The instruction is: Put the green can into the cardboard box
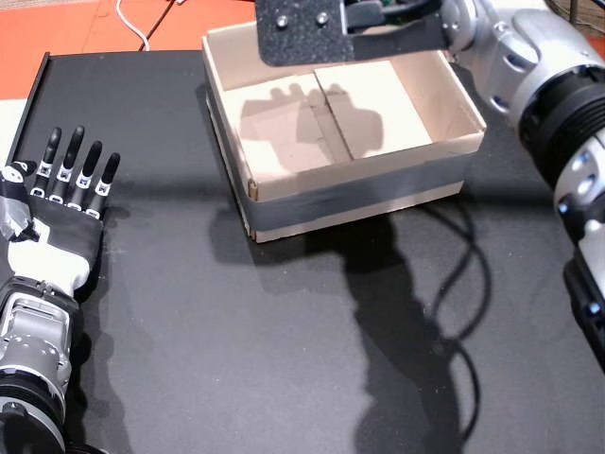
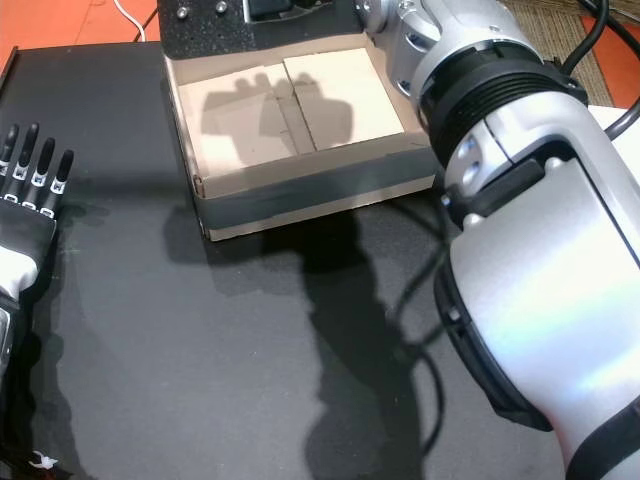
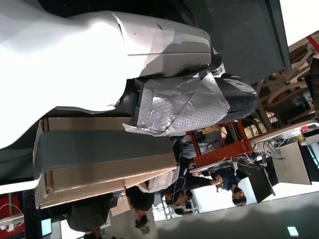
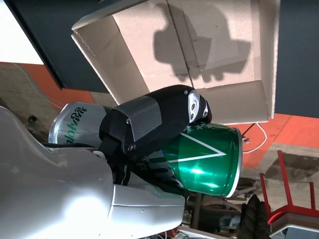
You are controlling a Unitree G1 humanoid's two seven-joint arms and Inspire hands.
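Black table mat, covering the work surface in both head views. Orange floor beyond its far edge. White cable lying on that floor. Seated people in the background of the left wrist view, beside a red frame. Red chair frame, right wrist view.

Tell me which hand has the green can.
The right hand, over the cardboard box, its fingers wrapped round the green can in the right wrist view. The left hand lies flat and open on the black table, holding nothing.
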